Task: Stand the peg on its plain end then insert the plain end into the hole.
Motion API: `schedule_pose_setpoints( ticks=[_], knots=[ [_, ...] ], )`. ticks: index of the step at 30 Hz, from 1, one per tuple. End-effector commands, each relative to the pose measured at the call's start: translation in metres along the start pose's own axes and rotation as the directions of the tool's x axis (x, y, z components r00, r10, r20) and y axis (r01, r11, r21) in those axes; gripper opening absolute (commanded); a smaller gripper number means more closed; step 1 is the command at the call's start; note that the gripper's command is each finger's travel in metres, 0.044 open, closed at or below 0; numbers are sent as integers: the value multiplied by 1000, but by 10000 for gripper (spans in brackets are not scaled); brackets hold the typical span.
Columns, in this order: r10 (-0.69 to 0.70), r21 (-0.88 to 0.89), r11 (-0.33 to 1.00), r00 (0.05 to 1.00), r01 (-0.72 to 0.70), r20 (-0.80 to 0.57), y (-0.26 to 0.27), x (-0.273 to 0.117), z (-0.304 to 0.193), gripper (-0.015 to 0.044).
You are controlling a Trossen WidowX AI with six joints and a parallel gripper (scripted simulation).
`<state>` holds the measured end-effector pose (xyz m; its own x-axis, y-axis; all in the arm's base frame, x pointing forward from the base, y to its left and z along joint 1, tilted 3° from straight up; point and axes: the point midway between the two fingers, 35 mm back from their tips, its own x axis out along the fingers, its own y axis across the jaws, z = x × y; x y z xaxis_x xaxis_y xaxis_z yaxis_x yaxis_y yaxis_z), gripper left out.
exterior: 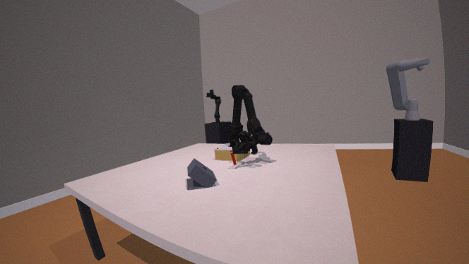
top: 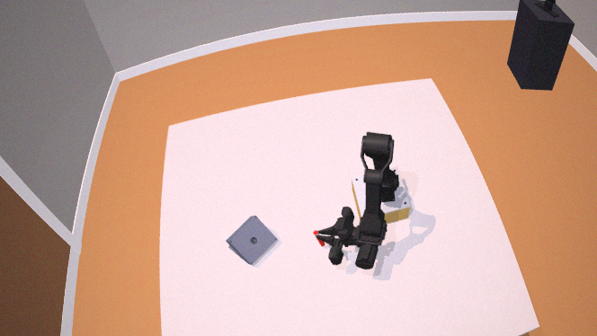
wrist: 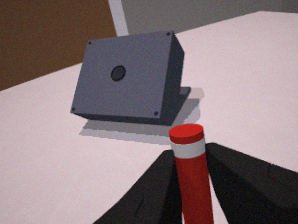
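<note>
"State of the pincer (top: 318,235) (exterior: 233,150) (wrist: 191,151)?" asks the senior inspector.

"Nearly closed, with a narrow gap occupied by the round red peg (top: 321,242) (exterior: 233,158) (wrist: 195,192)," the assistant reports. "Its black fingers grip the peg near the white band (wrist: 189,149). The banded end faces upward, capped in red."

"Attitude of the peg?"

"Steep, with a slight lean in the exterior view. Its plain end points down toward the pale pink worktop (top: 216,171) (exterior: 275,212) (wrist: 40,160). Whether that end touches the surface, the assistant cannot tell."

"And the receiving fixture?"

"A blue-grey, square-faced sloped panel (top: 243,235) (exterior: 202,174) (wrist: 140,92) stands on the worktop, well apart from the peg. One dark round hole (top: 253,240) (exterior: 205,168) (wrist: 118,73) lies near the middle of its face. The peg is outside it. Small dark spots mark the corners of the face."

"Position of the arm?"

"The black jointed arm (top: 373,198) (exterior: 237,111) rises high and folds down again, its pincer low over the worktop on the side toward the panel. A yellow-sided block with a pale top (top: 397,216) (exterior: 222,154) sits beneath the arm."

"Anything beyond the worktop?"

"In the exterior view, a pale grey arm (exterior: 397,86) is mounted on a dark pedestal (exterior: 412,152); that equipment stands apart from the worktop."
</note>
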<state>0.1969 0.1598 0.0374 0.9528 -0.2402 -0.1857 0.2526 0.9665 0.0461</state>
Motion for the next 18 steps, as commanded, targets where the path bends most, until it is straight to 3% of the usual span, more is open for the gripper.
schedule_pose_setpoints(
  ticks=[1, 18],
  knots=[
    [3, -3, 1000, 999, -3, 40, 1, -3, -1, 49],
    [2, -4, 1000, 998, -2, 59, 1, -5, -3, 49]
  ],
)
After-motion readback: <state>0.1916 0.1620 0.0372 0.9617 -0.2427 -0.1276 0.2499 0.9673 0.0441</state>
